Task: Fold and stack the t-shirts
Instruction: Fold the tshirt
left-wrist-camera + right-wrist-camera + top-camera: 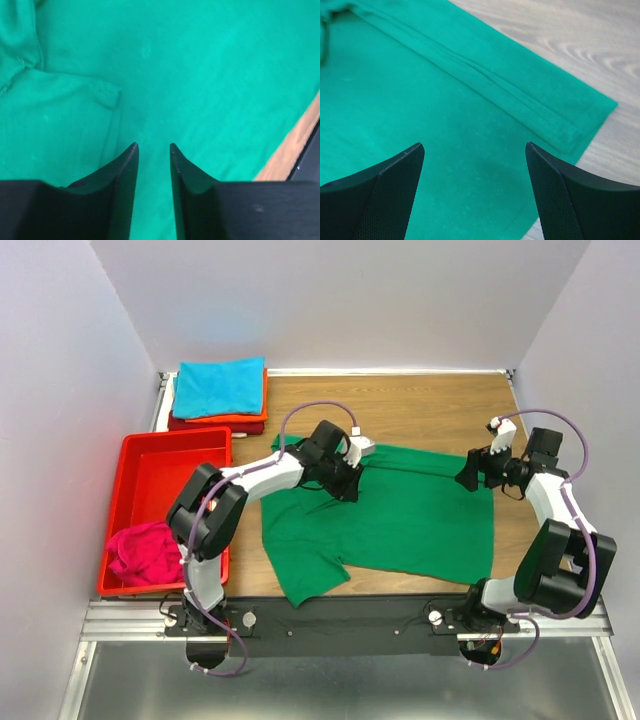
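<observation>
Black-padded fingers (395, 170) of the right gripper (474, 146) fill the bottom of the right wrist view. They are spread wide with nothing between them, above a hemmed corner of the green t-shirt (410, 520). That shirt lies spread at the centre of the top view on the table (420, 405), with 1 sleeve skewed toward the lower left.

The left gripper (153, 145) sits over flat cloth with only a narrow slit between its jaws. Nothing looks pinched, and I cannot tell whether the tips touch the fabric.

In the upper left, a teal t-shirt (220, 387) tops an orange one (250, 418) and a dark red one (215, 426). A magenta t-shirt (145, 550) lies crumpled in the red tray (160, 445) at lower left.

Likely risks:
- The wide claw could close on just 1 layer, or slip off the corner.
- The narrow left slit could skid and bunch the cloth.
- The skewed sleeve could leave the fold lopsided.
</observation>
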